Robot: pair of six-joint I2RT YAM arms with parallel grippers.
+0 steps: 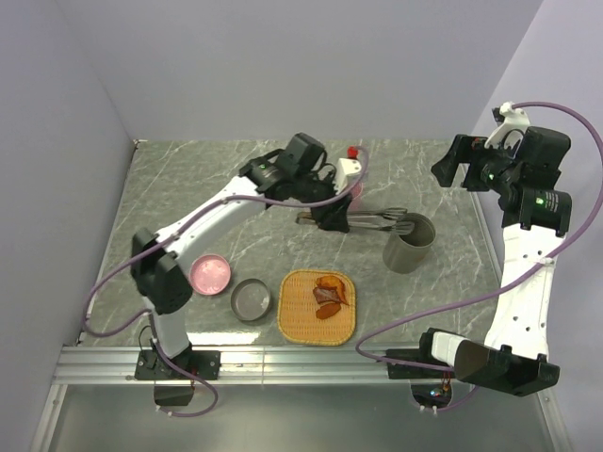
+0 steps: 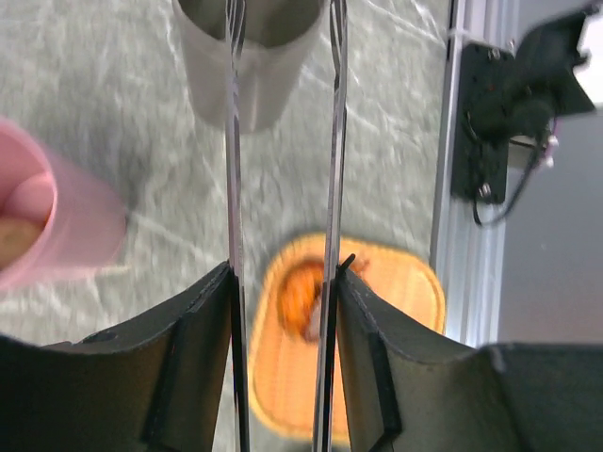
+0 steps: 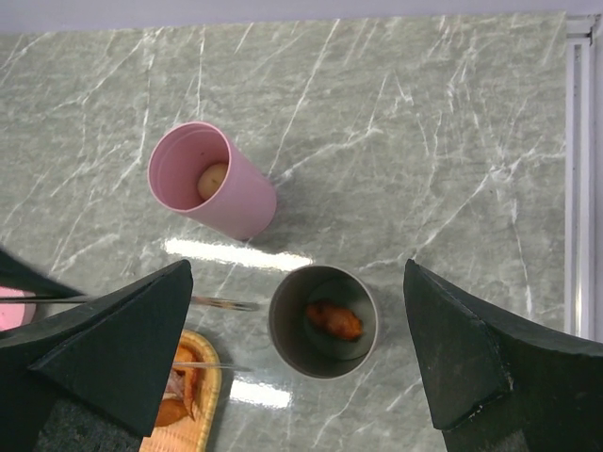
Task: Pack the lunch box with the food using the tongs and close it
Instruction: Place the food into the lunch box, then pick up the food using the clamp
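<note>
Nearest the arm bases, the woven tray (image 1: 294, 325) sits on the table with brown-orange food (image 1: 330, 293) on it. Just left of it lies the grey dish (image 1: 252, 300), and left of that the pink dish (image 1: 210, 274), the two close together.

Further in, the grey cup (image 1: 410, 245) stands upright to the right of the tray, with one orange-brown piece (image 3: 333, 320) at its bottom. The left gripper (image 1: 330, 218) reaches over the middle of the table and grips the tongs (image 1: 382, 222) between its fingers, one tong arm against each finger. The tong arms stand apart, and their tips end just beside the grey cup's rim, on its left.

Behind the left gripper, the pink cup (image 3: 243, 205) stands well apart from the grey cup and holds a pale ball (image 3: 213, 179).

The right gripper (image 1: 462, 162) hangs raised over the far right of the table, its jaws spread wide with nothing between them.
</note>
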